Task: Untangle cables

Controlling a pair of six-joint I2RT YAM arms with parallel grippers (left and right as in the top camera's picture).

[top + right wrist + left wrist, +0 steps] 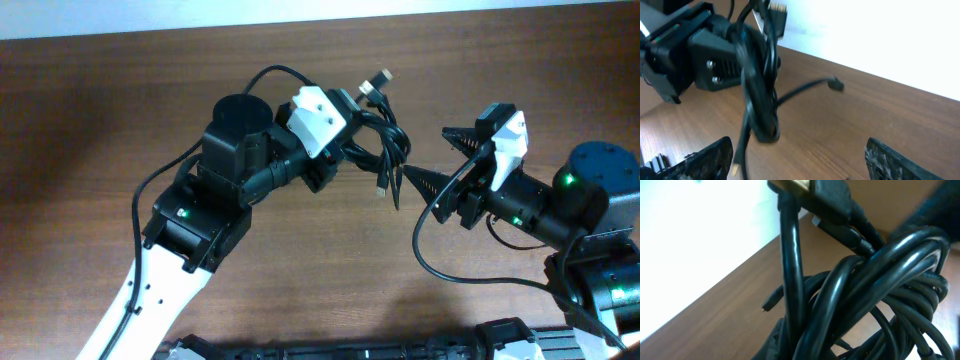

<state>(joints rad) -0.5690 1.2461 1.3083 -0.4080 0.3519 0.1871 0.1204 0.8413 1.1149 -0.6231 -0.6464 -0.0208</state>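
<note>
From my seat, the cables (385, 145) are one tight black bundle a little toward 1 o'clock of the table's (100, 100) middle in the overhead view. The left arm (190, 230) reaches in from 7 o'clock. The left gripper (362, 140) is clenched on the bundle from its 9 o'clock side. The left wrist camera is so close that I see little beyond thick glossy loops crossing one another, with a gold-edged plug (792, 185) at the top of the view. From overhead, a silvery plug (378, 80) sticks out of the bundle toward 12 o'clock, and a loose end (382, 188) with a small connector trails toward 6 o'clock. The right gripper (440, 160) sits just beside the bundle at its 3 o'clock, pointing at it. Its jaws are spread wide with nothing between them, one toward 1 o'clock and the other toward 7 o'clock. In the right wrist view the bundle hangs down from the left gripper. Its lowest loop is well above the wood.
</note>
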